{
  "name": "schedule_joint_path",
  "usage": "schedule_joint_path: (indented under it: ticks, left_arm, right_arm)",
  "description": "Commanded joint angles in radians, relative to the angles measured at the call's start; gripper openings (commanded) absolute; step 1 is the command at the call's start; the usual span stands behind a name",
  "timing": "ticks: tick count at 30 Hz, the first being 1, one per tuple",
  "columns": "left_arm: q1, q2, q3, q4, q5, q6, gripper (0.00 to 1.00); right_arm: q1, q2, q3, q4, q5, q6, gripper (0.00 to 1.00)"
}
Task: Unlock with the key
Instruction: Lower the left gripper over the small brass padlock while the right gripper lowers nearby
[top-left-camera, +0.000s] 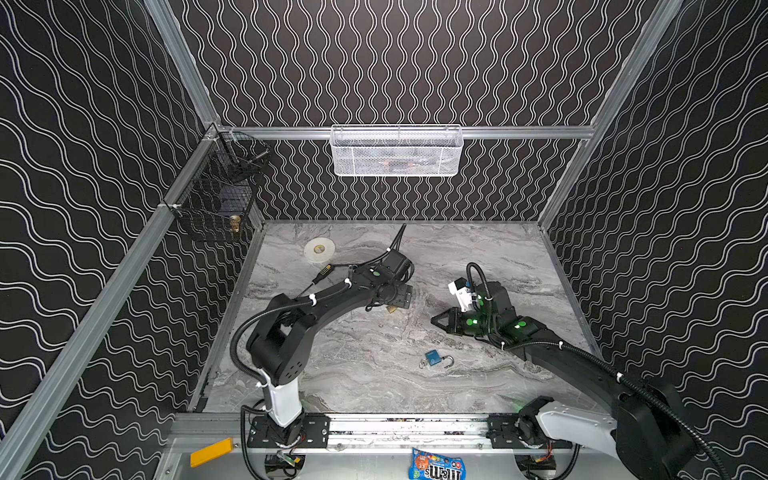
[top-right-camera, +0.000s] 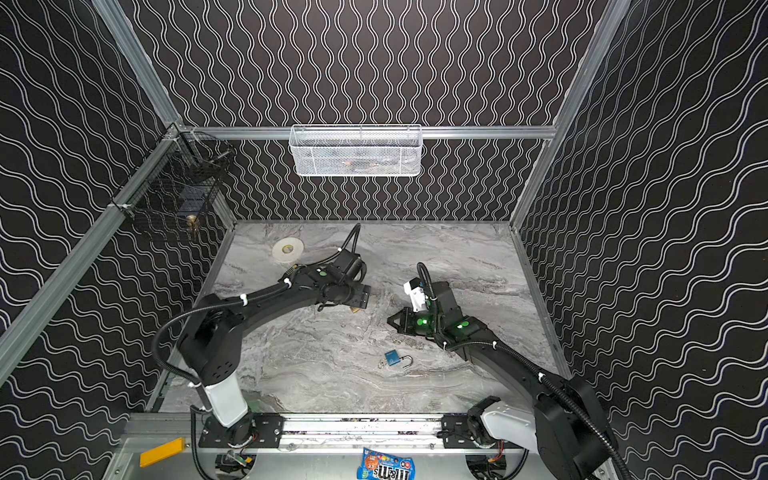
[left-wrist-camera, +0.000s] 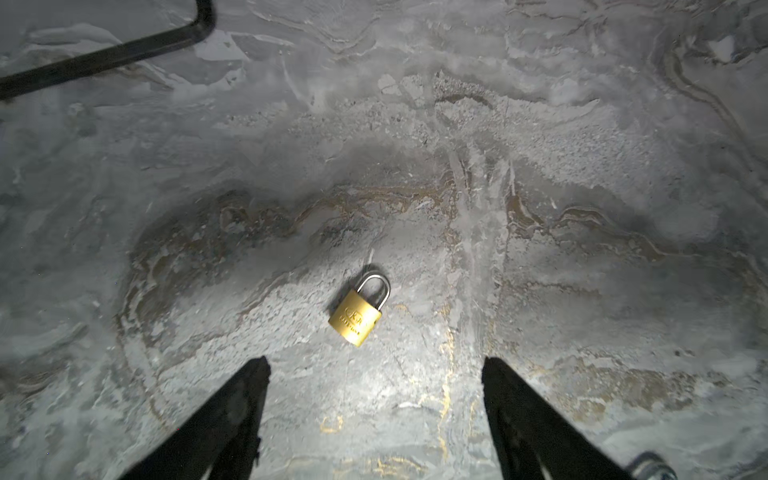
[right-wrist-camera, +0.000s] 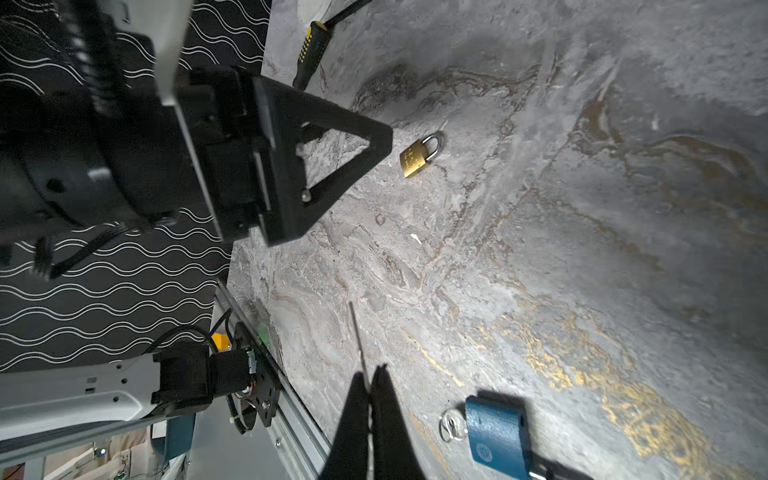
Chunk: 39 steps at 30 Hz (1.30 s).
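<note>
Only wrist views show the brass padlock (left-wrist-camera: 356, 316) whole, flat on the table (left-wrist-camera: 582, 208) before the left gripper's (left-wrist-camera: 374, 365) spread fingers; in both top views that gripper mostly covers it. Meanwhile the right gripper's (right-wrist-camera: 372, 372) fingers pinch a thin metal strip (right-wrist-camera: 357, 332) near the blue padlock (right-wrist-camera: 496, 436).

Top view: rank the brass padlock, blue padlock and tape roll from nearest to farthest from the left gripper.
From the left gripper, in a top view:
1. Brass padlock, peeking out right beneath it.
2. Blue padlock, toward the front, shackle open.
3. Tape roll, far back, to the left.
</note>
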Motion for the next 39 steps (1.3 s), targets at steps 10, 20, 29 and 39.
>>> schedule_joint_path:
  ticks: [10,20,29,39]
  left_arm:
    - [0.008,0.193,0.134,-0.063,0.055,0.016,0.89]
    - [0.008,0.248,0.166,-0.100,0.071,-0.030,0.90]
    - [0.009,0.223,0.119,-0.086,0.103,-0.085,0.90]
    - [-0.014,0.176,0.063,-0.041,0.146,-0.159,0.87]
  right_arm:
    - [-0.017,-0.005,0.041,-0.066,0.008,-0.045,0.00]
    - [-0.022,0.001,0.049,-0.066,-0.010,-0.050,0.00]
    - [-0.023,0.005,0.055,-0.062,-0.018,-0.050,0.00]
    - [-0.024,0.014,0.053,-0.044,-0.031,-0.037,0.00]
